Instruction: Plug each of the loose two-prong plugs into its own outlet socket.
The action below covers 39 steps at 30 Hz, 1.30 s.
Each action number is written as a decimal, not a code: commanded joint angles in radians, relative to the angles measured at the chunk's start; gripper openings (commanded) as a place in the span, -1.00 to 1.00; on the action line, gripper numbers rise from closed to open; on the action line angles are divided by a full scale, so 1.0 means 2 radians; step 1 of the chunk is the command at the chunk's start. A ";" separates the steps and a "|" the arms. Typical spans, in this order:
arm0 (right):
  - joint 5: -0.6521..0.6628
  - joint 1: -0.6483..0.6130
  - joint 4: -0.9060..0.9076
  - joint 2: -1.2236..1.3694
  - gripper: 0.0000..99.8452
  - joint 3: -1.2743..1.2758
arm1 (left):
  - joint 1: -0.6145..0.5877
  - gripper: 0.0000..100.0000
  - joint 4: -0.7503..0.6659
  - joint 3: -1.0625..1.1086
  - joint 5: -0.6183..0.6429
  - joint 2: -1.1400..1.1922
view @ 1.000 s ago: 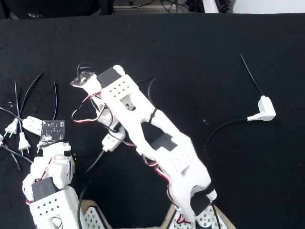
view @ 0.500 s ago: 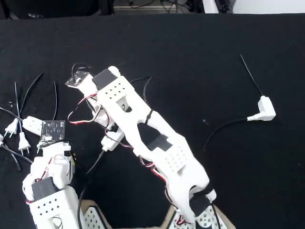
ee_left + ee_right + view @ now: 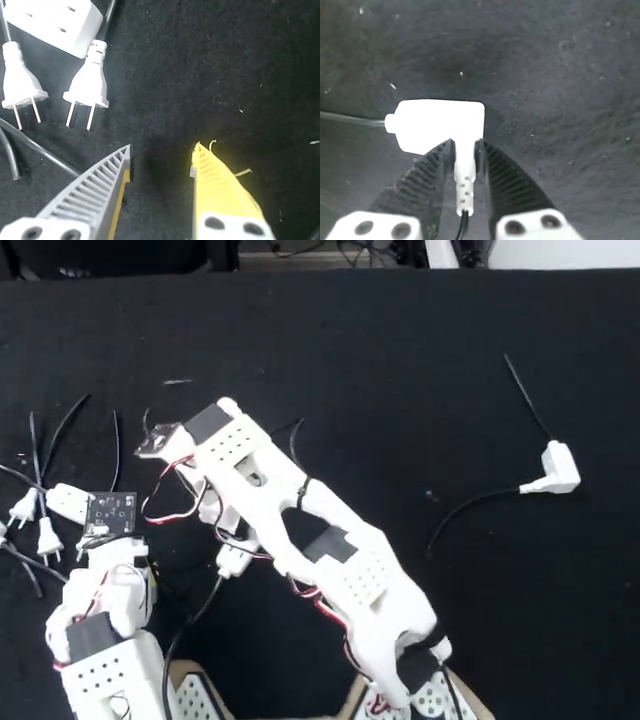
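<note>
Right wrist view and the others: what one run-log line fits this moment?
right gripper: shut on plug, plug tip at corded socket | left gripper: open over table, near two loose plugs

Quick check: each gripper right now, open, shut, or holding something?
Left gripper: open, holding nothing.
Right gripper: shut on a white plug.
</note>
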 commanded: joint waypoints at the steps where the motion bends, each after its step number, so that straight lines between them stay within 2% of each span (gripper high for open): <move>1: 0.006 -0.018 0.012 -0.004 -0.98 0.018 | -0.003 -0.60 0.001 -0.006 -0.002 -0.001; 9: -0.054 0.005 0.011 -0.053 -0.98 0.026 | -0.003 -0.60 0.001 -0.006 -0.002 -0.001; 12: -0.064 0.017 -0.017 -0.084 -0.98 0.059 | -0.003 -0.60 0.001 -0.006 -0.002 -0.001; 16: -0.063 0.019 -0.082 -0.129 -0.98 0.161 | -0.003 -0.60 0.001 -0.006 -0.002 -0.001; 20: -0.056 0.053 -0.143 -0.182 -0.98 0.252 | -0.003 -0.60 0.001 -0.006 -0.002 -0.001; 25: -0.021 0.127 -0.136 -0.214 -0.98 0.272 | -0.003 -0.60 0.001 -0.006 -0.002 -0.001; 29: -0.002 0.159 -0.124 -0.218 -0.98 0.244 | -0.003 -0.60 0.001 -0.006 -0.002 -0.001; 33: 0.008 0.159 -0.115 -0.217 -0.98 0.221 | -0.003 -0.60 0.001 -0.005 -0.002 -0.001; 39: 0.010 0.128 -0.147 -0.224 -0.98 0.260 | -0.003 -0.60 0.001 -0.005 -0.002 -0.001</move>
